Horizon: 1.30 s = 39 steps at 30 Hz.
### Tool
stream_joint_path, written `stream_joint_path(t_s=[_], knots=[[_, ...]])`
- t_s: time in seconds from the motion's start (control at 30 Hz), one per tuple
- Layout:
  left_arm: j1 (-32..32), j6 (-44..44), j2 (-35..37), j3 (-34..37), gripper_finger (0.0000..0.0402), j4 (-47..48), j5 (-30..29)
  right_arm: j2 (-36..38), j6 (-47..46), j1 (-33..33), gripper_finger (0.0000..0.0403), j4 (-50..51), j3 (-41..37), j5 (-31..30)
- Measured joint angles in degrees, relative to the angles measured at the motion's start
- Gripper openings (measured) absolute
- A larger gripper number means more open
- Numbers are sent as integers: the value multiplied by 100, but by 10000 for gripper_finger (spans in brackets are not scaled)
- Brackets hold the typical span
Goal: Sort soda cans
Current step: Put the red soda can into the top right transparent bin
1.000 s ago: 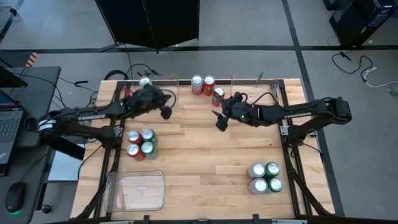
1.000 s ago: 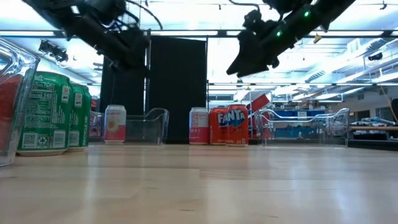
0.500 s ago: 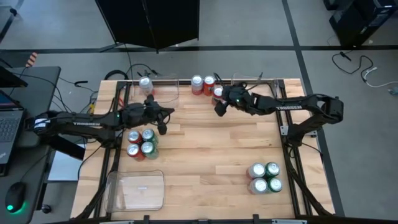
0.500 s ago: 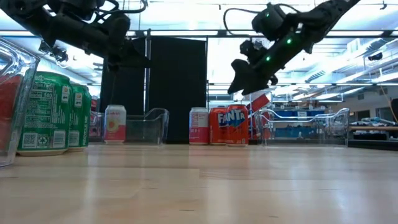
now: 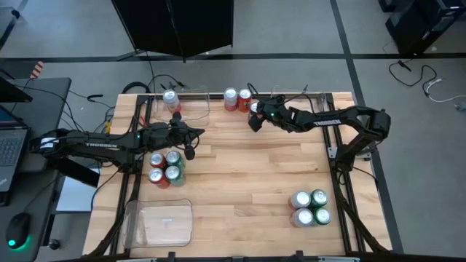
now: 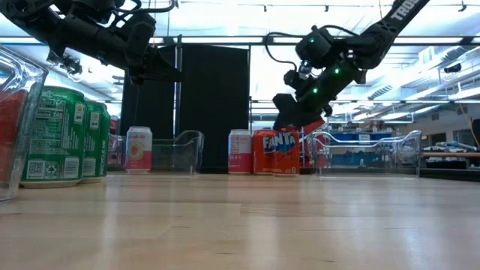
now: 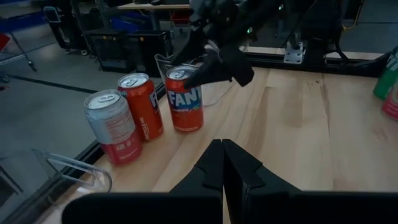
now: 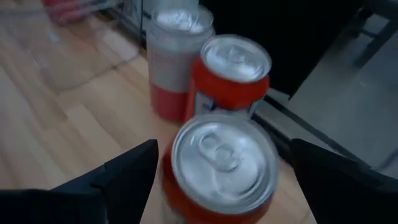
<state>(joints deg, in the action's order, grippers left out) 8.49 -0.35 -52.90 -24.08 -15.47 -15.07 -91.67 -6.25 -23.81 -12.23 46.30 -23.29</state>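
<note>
From above, the right gripper sits right over the red Fanta can at the far edge, next to another red can and a silver-white can. Left gripper hovers near the four-can cluster.

Low view: right arm angles down onto the Fanta can.

Left wrist view: left fingers are pressed together, holding nothing.

Right wrist view: fingers spread wide either side of the can top. The can's a rigid but dentable, slick cylinder, probably light-ish, so I'd grab mid-wall.
</note>
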Motion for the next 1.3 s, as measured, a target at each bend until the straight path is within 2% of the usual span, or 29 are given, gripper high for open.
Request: stream_joint_path(t_s=[0.17, 0.4, 0.53, 0.7, 0.83, 0.97, 1.13, 1.3], knots=[[0, 14, 0, 0, 1, 5, 0, -341, -11, 0, 342, -23, 115, 123], [0, 14, 0, 0, 1, 10, 2, -425, 33, 72, 285, 88, 314, -54], [0, -6, 0, 0, 1, 23, 2, 48, 209, 290, 285, 190, 442, -586], [-4, -4, 0, 0, 1, -35, 4, 1116, -77, 743, 285, 1269, 503, -1501], [-4, -4, 0, 0, 1, -39, 4, 2132, -566, 1158, 285, 2087, 535, -2757], [-4, -6, 0, 0, 1, -33, 7, 2746, -1502, 1283, 285, 3316, 516, -3829], [-4, -34, 0, 0, 1, -56, 9, 2885, -2777, 1106, 285, 4245, 357, -4318], [-4, -137, 0, -2, 1, -49, 11, 2667, -3621, 727, 285, 4266, -77, -4411]])
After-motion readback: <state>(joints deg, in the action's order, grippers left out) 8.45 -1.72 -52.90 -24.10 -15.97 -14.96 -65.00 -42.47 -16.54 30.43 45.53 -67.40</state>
